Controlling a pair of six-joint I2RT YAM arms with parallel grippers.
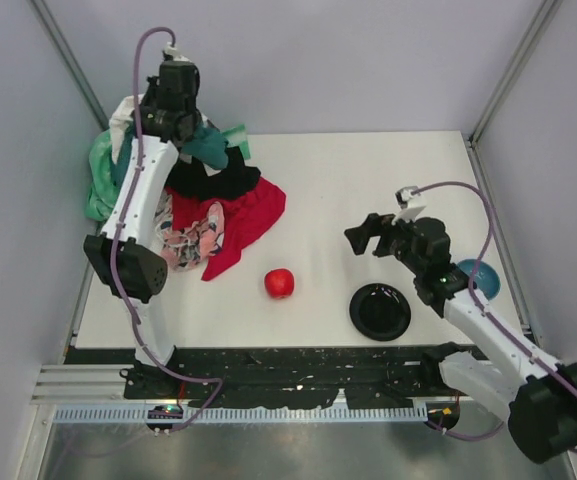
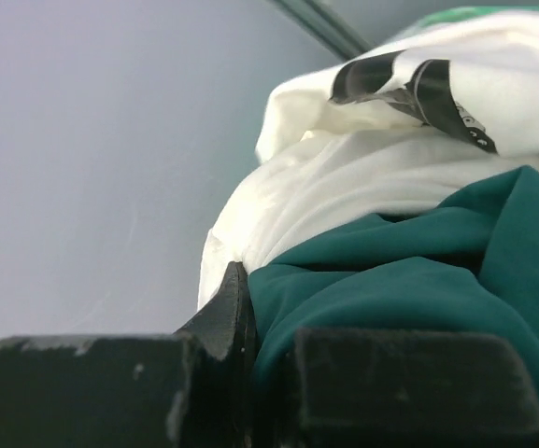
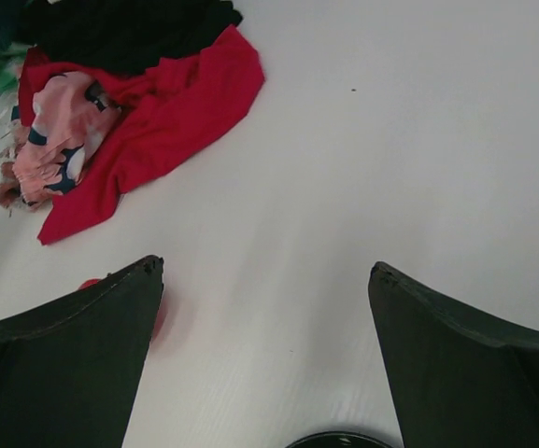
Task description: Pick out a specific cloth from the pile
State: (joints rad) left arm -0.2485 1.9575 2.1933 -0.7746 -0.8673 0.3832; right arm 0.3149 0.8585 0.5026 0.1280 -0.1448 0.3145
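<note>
The black cloth (image 1: 218, 182) lies in the pile (image 1: 183, 200) at the table's back left, on top of a red cloth (image 1: 246, 222); the right wrist view shows the black cloth (image 3: 129, 33) at its top left. My left gripper (image 1: 173, 125) sits at the back of the pile, shut on a fold of the dark teal cloth (image 2: 418, 280), which covers one finger. A white cloth (image 2: 344, 177) bulges just behind it. My right gripper (image 1: 360, 238) hovers open over bare table, far right of the pile, with nothing between its fingers (image 3: 110, 336).
A red apple (image 1: 279, 283) lies in front of the pile. A black plate (image 1: 380, 311) and a blue bowl (image 1: 480, 278) sit by the right arm. Mint green cloth (image 1: 98, 185) hangs at the left wall. Pink floral cloth (image 3: 54, 140) lies on the red cloth (image 3: 157, 121).
</note>
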